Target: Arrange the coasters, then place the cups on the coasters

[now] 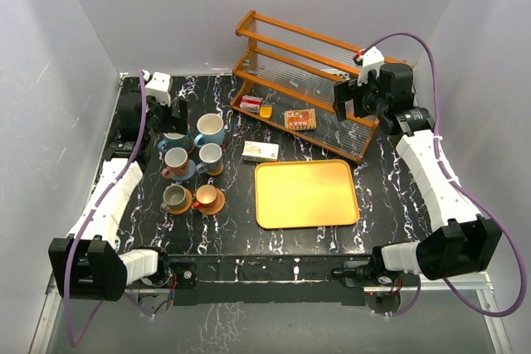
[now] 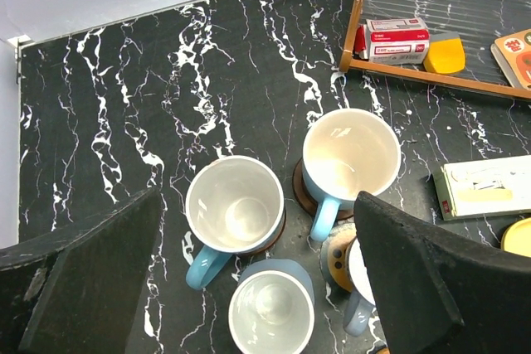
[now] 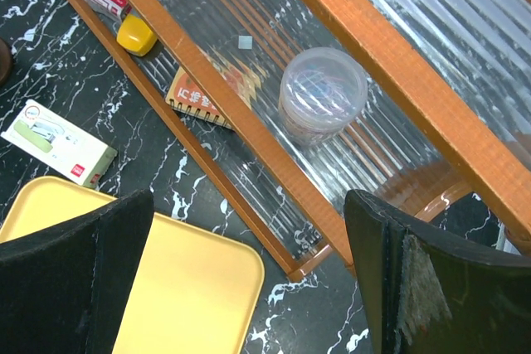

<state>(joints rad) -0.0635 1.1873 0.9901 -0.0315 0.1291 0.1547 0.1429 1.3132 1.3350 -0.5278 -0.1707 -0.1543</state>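
Six cups stand in two columns at the table's left, each on a coaster. In the left wrist view a light blue cup (image 2: pixel 235 205) sits on a dark brown coaster (image 2: pixel 279 234). A second light blue cup (image 2: pixel 350 155) sits on another brown coaster (image 2: pixel 299 197). A third cup (image 2: pixel 271 314) stands on the blue-grey coaster (image 2: pixel 282 269). An orange coaster (image 2: pixel 338 256) carries a cup half hidden by a finger. My left gripper (image 2: pixel 257 230) hangs open above the back cups (image 1: pixel 209 128), holding nothing. My right gripper (image 3: pixel 249 205) is open over the rack's near corner, far from the cups.
A wooden rack (image 1: pixel 307 80) stands at the back right, with a clear plastic cup (image 3: pixel 323 97) on its upper shelf and a red-white box (image 2: pixel 397 37), a yellow piece (image 2: pixel 445 54) and a booklet (image 1: pixel 299 119) below. A yellow tray (image 1: pixel 305 194) and a white box (image 1: pixel 260 151) lie mid-table.
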